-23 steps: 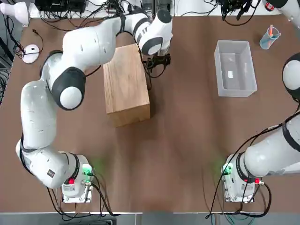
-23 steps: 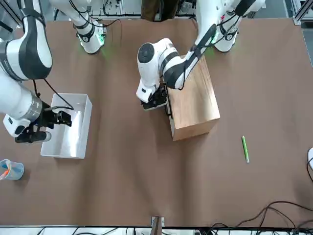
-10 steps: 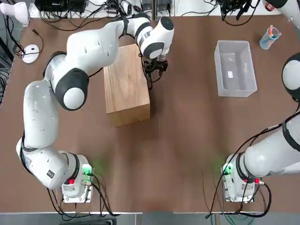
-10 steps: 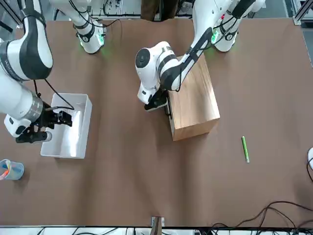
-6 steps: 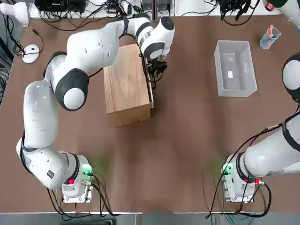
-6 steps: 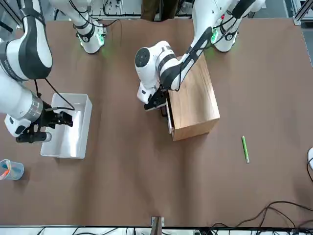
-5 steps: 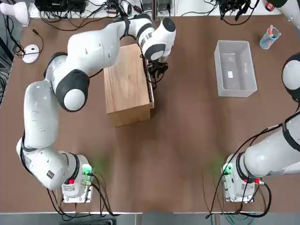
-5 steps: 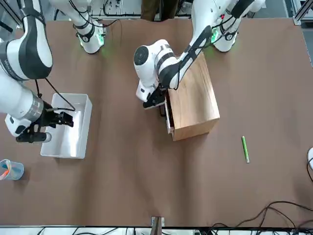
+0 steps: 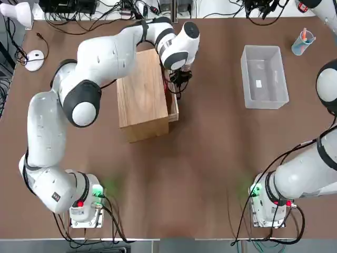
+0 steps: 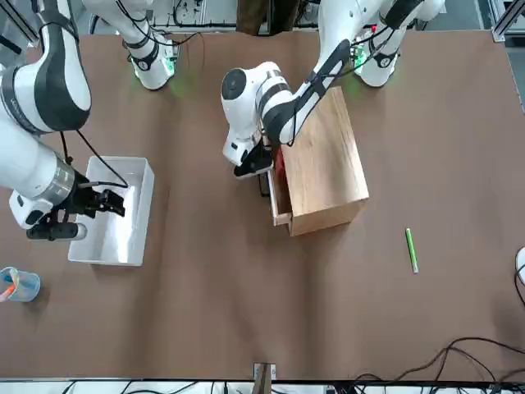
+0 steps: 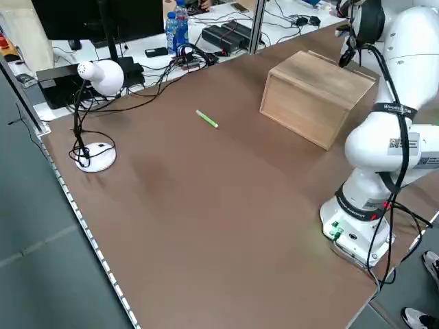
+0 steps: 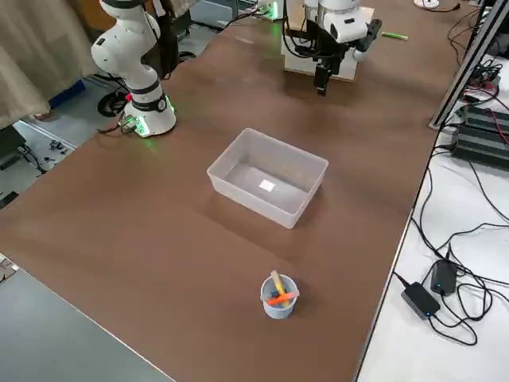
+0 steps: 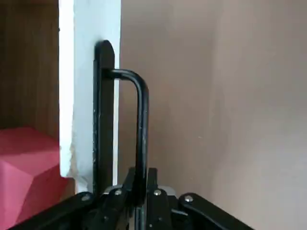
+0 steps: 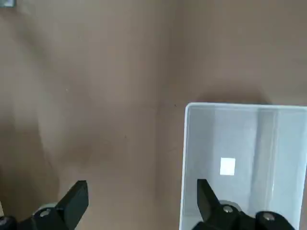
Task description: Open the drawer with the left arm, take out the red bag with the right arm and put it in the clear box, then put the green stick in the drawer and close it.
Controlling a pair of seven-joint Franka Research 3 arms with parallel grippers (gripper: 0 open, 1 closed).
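Already the left tool (image 10: 248, 168) is clamped on the dark bar handle (image 13: 142, 124) to draw the drawer (image 9: 173, 108) partly out, baring the red bag (image 13: 26, 167) inside, while the right tool (image 10: 61, 220), fingers apart, waits over the clear box (image 9: 264, 77).
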